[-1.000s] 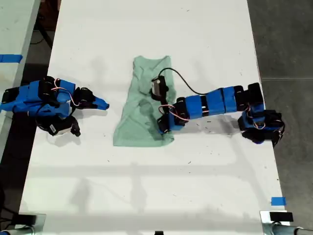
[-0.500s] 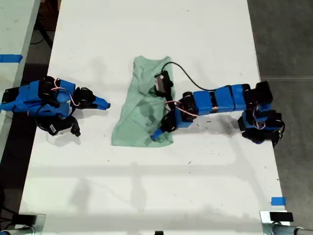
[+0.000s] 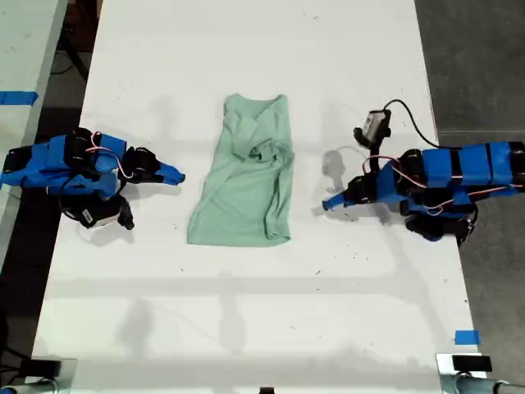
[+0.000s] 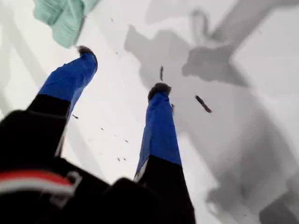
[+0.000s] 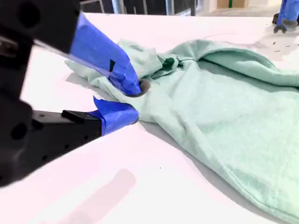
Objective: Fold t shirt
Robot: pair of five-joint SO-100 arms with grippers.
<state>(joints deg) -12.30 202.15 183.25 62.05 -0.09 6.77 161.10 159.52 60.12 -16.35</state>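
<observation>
My first gripper (image 4: pixel 124 70) hangs over the bare white table (image 3: pixel 246 328), its two blue fingers spread well apart with nothing between them. In the exterior view it (image 3: pixel 328 203) sits just off the right edge of the t shirt (image 3: pixel 246 180), tips aimed at the cloth. My second gripper (image 5: pixel 135 101) lies low on the opposite side (image 3: pixel 174 175), jaws parted only a crack and empty, pointing at the shirt's left edge. The shirt lies flat mid-table between them, long axis running far to near, neck far, wider hem near, bunched wrinkles below the neck. The second arm is closer. A fold across that axis would probably start from either short edge.
</observation>
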